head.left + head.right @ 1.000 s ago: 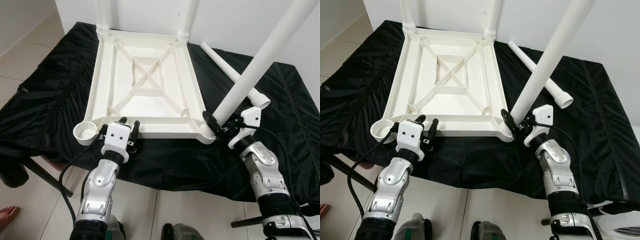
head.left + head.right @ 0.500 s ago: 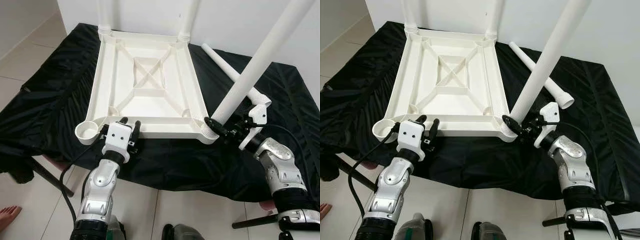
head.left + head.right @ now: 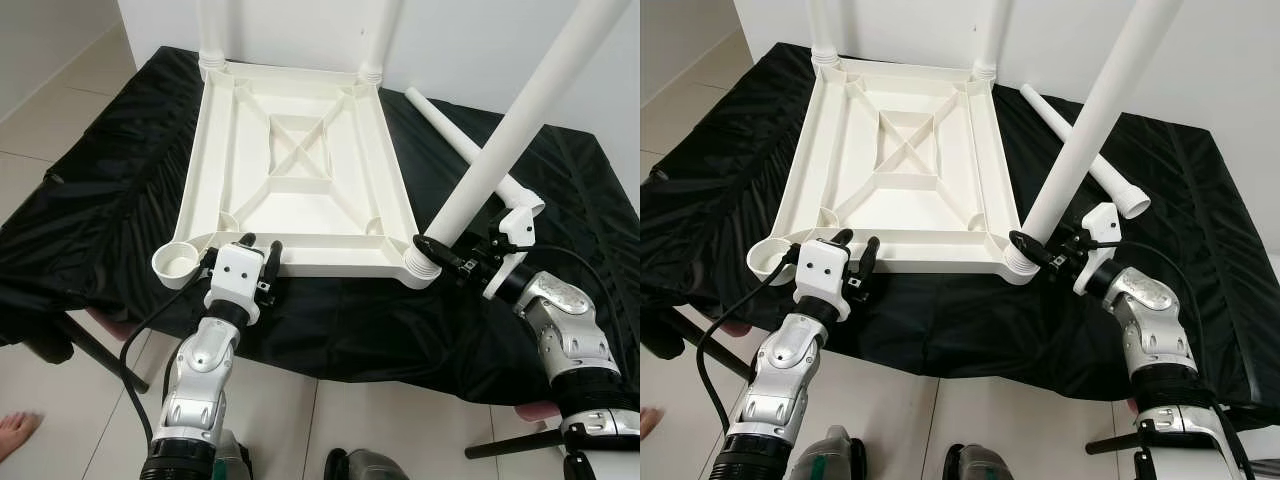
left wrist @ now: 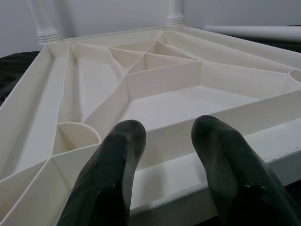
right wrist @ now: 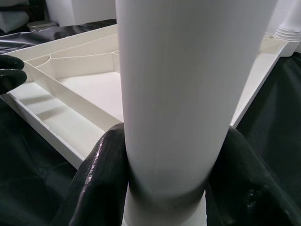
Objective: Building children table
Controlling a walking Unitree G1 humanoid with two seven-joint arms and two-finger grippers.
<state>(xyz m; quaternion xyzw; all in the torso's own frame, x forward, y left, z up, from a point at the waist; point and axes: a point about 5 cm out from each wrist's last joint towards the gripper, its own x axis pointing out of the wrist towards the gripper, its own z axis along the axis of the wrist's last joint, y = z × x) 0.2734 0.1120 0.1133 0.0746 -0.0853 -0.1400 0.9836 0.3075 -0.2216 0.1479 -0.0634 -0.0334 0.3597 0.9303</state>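
A white children's table top (image 3: 310, 215) lies upside down on a black cloth. Two legs (image 3: 210, 30) stand in its far corners. A third white leg (image 3: 510, 130) stands tilted in the near right corner socket, and my right gripper (image 3: 440, 252) is shut on it just above its base (image 5: 183, 84). A loose leg (image 3: 445, 128) lies on the cloth to the right. The near left socket (image 3: 175, 267) holds nothing. My left gripper (image 3: 257, 250) is open at the top's near rim, its fingers (image 4: 113, 179) resting over the edge.
The black cloth (image 3: 100, 200) covers a low surface and hangs over its near edge. Tiled floor lies below, a white wall behind. A dark stand leg (image 3: 90, 350) slants under the left side. A person's foot (image 3: 15, 428) is at the lower left.
My right wrist has swung out to the right around the leg's base while staying shut on it. The left gripper has kept its place at the rim.
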